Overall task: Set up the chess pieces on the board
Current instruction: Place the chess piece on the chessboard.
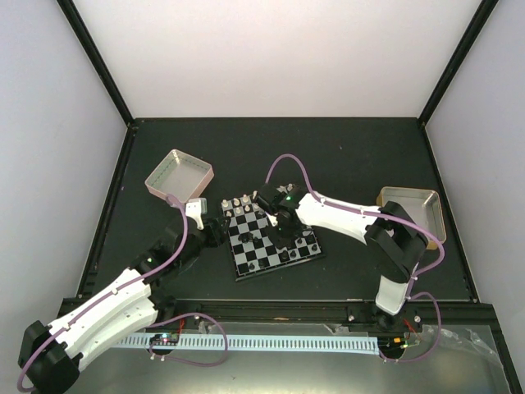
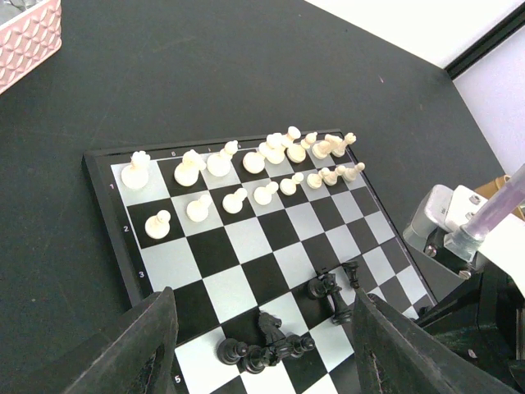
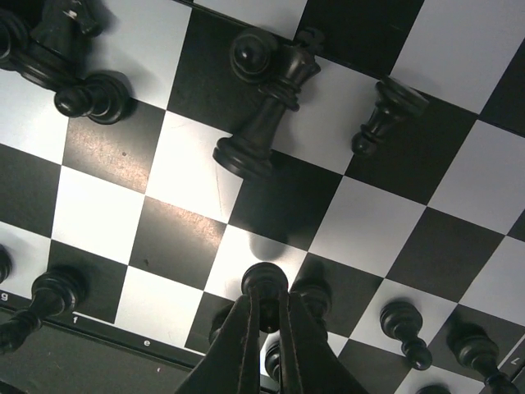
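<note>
The board (image 1: 246,256) lies mid-table, black and silvery checks in a black rim. Cream chess pieces (image 2: 246,164) stand in two rows along its far side in the left wrist view. Black pieces (image 2: 267,338) lie toppled in a heap between my left fingers, with more (image 2: 332,291) just right of them. My left gripper (image 2: 264,302) hangs open over that heap, holding nothing. My right gripper (image 3: 267,316) is shut on a black pawn (image 3: 264,283) above a white square, its shadow on the board below. A fallen black piece (image 3: 262,123) and a pawn (image 3: 381,115) lie beyond it.
A pink-sided tray (image 1: 179,175) sits to the far left of the board, and a tan metal tray (image 1: 408,209) to the right. Black pieces (image 3: 402,328) stand in the rows by my right fingers. The right arm (image 2: 459,222) reaches over the board's right edge.
</note>
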You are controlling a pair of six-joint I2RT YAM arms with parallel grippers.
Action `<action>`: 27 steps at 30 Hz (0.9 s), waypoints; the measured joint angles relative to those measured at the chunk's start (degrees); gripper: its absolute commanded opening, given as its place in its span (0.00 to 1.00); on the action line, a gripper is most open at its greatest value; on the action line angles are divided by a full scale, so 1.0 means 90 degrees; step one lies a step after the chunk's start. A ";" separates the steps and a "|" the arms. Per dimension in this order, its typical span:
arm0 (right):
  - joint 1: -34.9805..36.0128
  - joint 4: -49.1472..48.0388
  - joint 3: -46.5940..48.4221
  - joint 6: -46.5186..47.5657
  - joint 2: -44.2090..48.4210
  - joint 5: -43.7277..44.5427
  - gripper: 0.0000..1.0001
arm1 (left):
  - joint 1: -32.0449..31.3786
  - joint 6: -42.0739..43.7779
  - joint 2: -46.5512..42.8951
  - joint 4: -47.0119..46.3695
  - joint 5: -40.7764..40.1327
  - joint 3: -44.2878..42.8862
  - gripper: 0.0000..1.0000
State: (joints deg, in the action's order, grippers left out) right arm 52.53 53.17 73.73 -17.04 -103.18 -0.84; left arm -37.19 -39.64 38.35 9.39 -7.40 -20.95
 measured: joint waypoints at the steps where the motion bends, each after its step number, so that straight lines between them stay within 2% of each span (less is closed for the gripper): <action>1: 0.0002 0.0000 0.0000 0.0000 -0.0002 -0.0015 0.03 | 0.0000 0.0000 0.0000 0.0000 0.0000 0.0000 0.60; 11: 0.0095 0.0005 0.0005 0.0007 -0.0194 -0.0087 0.07 | 0.0000 0.0000 0.0000 0.0000 0.0000 0.0000 0.60; 13: 0.0095 0.0012 0.0007 0.0002 -0.0223 -0.0083 0.11 | 0.0000 0.0000 0.0000 0.0000 0.0002 0.0000 0.60; 15: 0.0095 0.0027 0.0019 0.0010 -0.0233 -0.0075 0.19 | 0.0000 0.0000 0.0000 0.0000 0.0002 0.0000 0.60; 18: 0.0095 0.0053 0.0044 -0.0010 -0.0238 -0.0058 0.23 | 0.0000 0.0000 0.0000 0.0000 0.0000 0.0000 0.60; 27: 0.0090 0.0097 0.0214 -0.0153 -0.0219 0.0114 0.26 | 0.0000 0.0000 0.0000 0.0000 0.0002 0.0000 0.60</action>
State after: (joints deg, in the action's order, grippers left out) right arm 53.34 54.04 75.66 -18.41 -105.14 0.19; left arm -37.19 -39.64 38.35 9.39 -7.38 -20.95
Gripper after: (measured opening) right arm 0.255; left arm 0.602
